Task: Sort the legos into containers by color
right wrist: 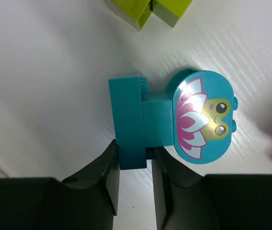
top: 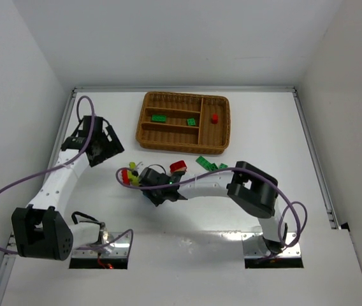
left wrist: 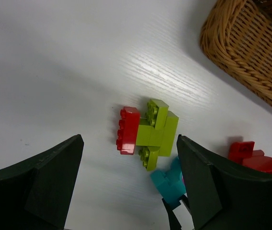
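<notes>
The blue piece with a round printed face [right wrist: 200, 117] lies on the white table, and my right gripper [right wrist: 133, 155] is shut on its flat end plate. From above, the right gripper [top: 150, 190] sits low beside a red brick joined to a lime-yellow brick [top: 128, 175]. My left gripper [top: 108, 148] is open and empty, hovering left of them. Its wrist view shows the red brick [left wrist: 129, 130], the lime-yellow brick [left wrist: 159, 133] and the blue piece [left wrist: 169, 184] between its spread fingers. The wicker tray [top: 184, 148] holds two green bricks [top: 159, 118] and one red brick [top: 214, 118].
Loose red bricks [top: 178, 167] and green bricks [top: 206, 164] lie just in front of the tray. The red ones also show in the left wrist view [left wrist: 251, 157]. The tray's corner [left wrist: 241, 52] is near the left gripper. Purple cables loop over both arms.
</notes>
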